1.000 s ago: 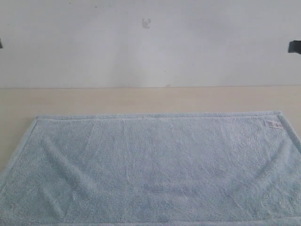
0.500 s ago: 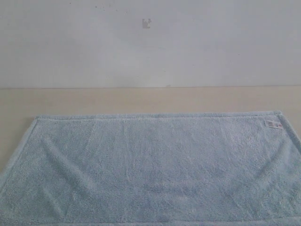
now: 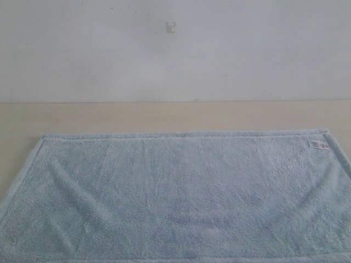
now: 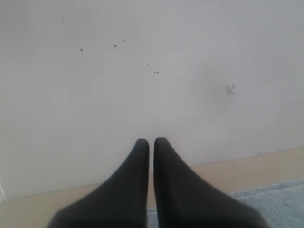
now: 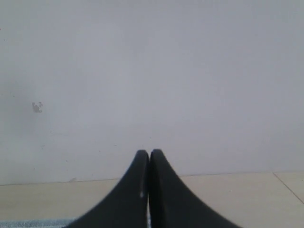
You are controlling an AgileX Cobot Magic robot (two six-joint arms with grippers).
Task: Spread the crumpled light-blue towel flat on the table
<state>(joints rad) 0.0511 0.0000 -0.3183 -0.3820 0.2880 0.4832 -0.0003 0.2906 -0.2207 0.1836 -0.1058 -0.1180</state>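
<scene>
You have the left end effector [image 4: 151, 142] closed, its tips together on nothing, and the right end effector [image 5: 149, 154] closed likewise. Both hang clear of the towel [image 3: 175, 192], which lies spread flat on the worktop [image 3: 164, 116] beneath them, its white tag [image 3: 318, 144] on the right end effector's side.

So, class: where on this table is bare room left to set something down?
A bare strip of table runs between the wall and the far hem of the towel. A narrow wedge lies beside its left edge. Everything nearer is covered by the towel, out to the view's right and bottom edges.
</scene>
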